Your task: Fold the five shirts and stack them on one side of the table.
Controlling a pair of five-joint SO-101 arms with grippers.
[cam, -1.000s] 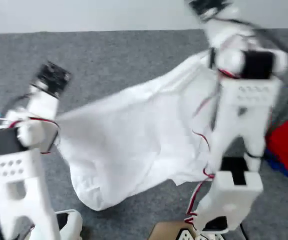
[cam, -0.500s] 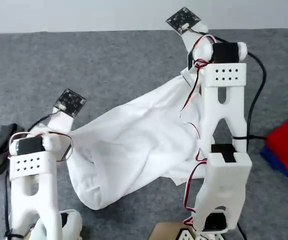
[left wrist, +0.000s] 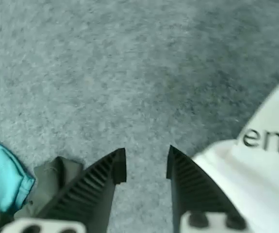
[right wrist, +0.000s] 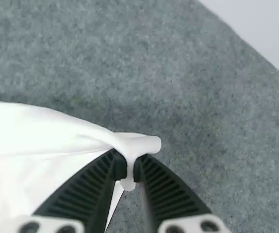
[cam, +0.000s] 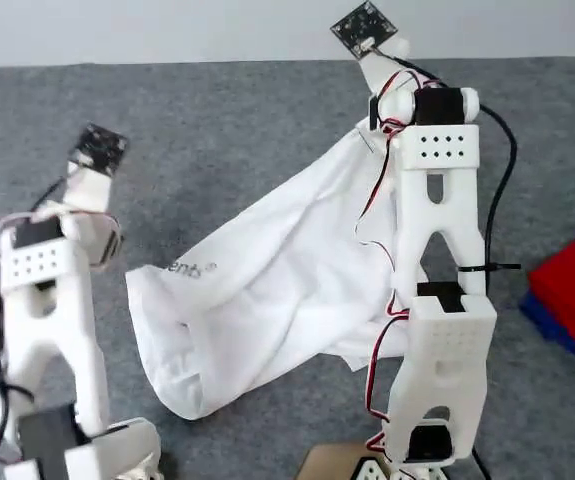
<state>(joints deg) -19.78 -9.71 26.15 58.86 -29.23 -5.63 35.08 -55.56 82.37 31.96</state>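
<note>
Left gripper [left wrist: 145, 160] has let go of the white shirt [cam: 267, 290] since 0.5 s ago & drawn back toward the table's left; its jaws now stand parted w/ nothing between, over bare grey mat [cam: 217, 120], shirt edge just beside one finger. Shirt's left edge has dropped onto the mat, grey print now face-up. Right gripper [right wrist: 129, 167]: moved lower and sideways, jaws clenched on a pinched fold of the shirt's far corner, held off the mat. Shirt: crumpled, unfolded, running diagonally from the raised corner at far right-centre down to a bunched, rounded end at near-centre. Red shirt [cam: 572, 285] on blue shirt [cam: 557, 325] at right edge. Teal shirt [left wrist: 1, 174] & olive shirt [left wrist: 47, 182], touching, at left edge.
</note>
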